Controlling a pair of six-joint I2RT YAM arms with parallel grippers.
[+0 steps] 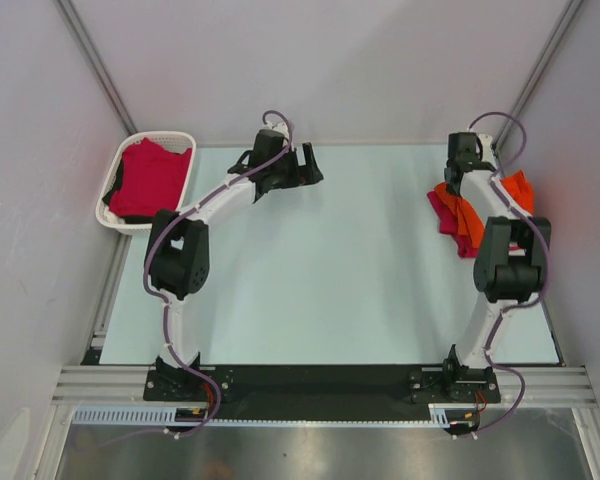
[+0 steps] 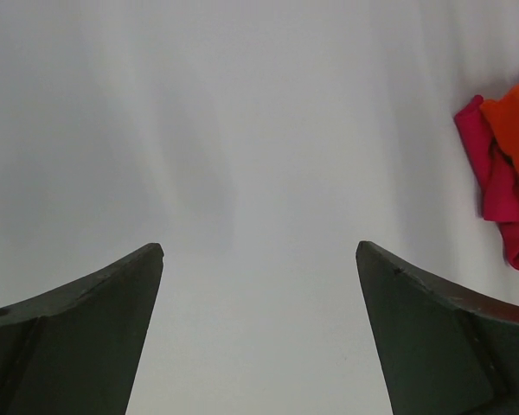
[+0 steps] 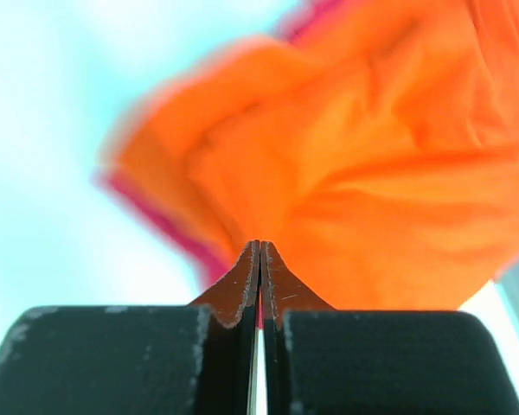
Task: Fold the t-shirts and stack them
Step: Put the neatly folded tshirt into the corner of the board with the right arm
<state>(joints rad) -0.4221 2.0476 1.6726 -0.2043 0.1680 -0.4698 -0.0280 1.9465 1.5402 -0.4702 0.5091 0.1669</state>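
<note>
Right wrist: orange t-shirt just beyond the closed jaws.

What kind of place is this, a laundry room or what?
Probably a robot lab cell, not a home: plain grey panel walls, a black-and-white left arm and right arm bolted to a black base plate, and a pale table bearing a bright orange t-shirt.
</note>
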